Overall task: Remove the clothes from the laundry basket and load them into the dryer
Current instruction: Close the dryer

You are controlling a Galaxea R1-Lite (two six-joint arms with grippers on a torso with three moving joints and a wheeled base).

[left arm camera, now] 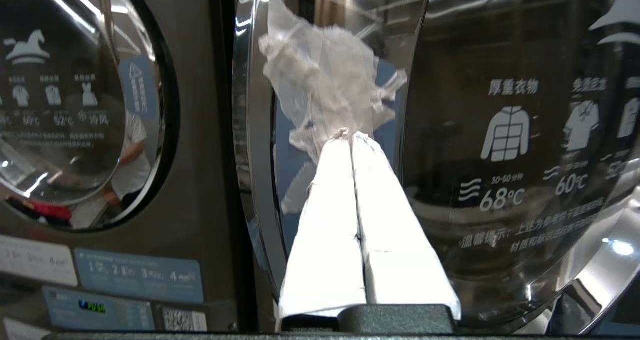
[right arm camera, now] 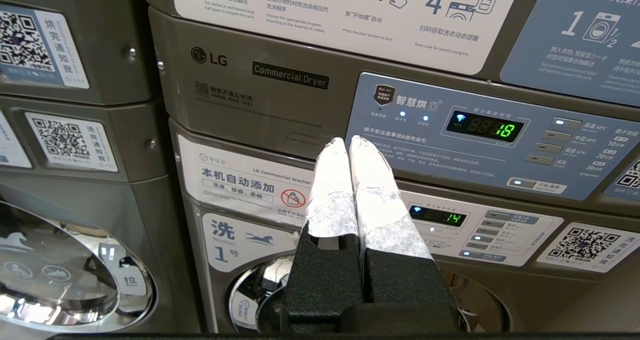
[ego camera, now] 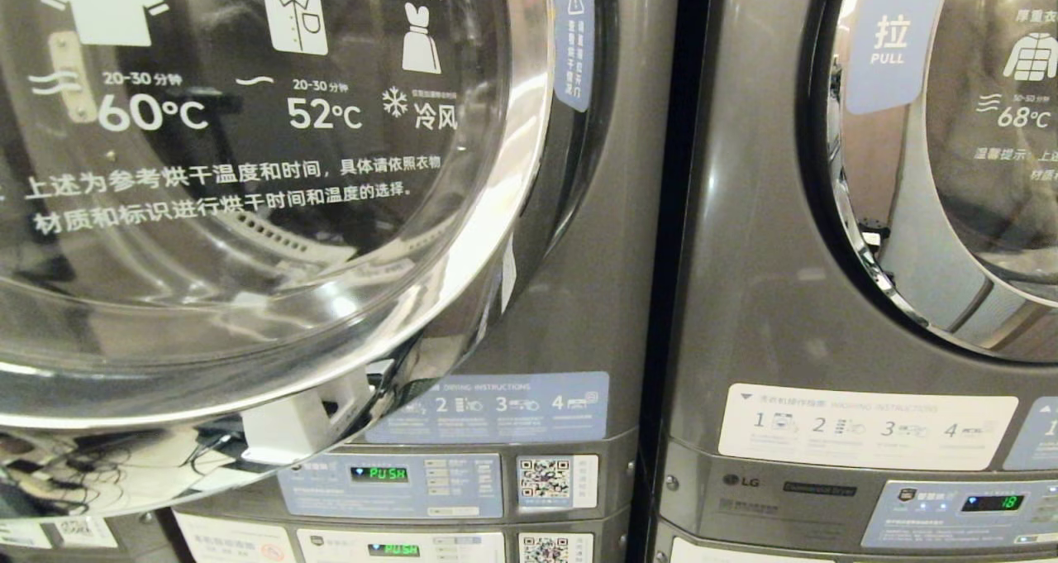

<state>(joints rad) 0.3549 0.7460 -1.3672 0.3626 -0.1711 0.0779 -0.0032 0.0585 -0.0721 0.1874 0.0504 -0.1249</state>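
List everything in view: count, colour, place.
LG commercial dryers: two, dark grey, side by side ahead.
Dryer door: one, chrome-rimmed glass, on the left dryer, apparently swung open.
Washers: two, grey, stacked under the dryers.
QR stickers: several, white, on the control panels.
Sheer cloth: one, whitish, pinched before a dryer door.
Left gripper: white-wrapped, shut on the sheer cloth.
Right gripper: white-wrapped, shut, empty, facing the right dryer's panel.

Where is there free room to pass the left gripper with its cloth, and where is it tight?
Free: the grey front between the two doors. Tight: the left gripper, shut on the cloth, is close before the right door's chrome rim. No drum opening shows in any view.
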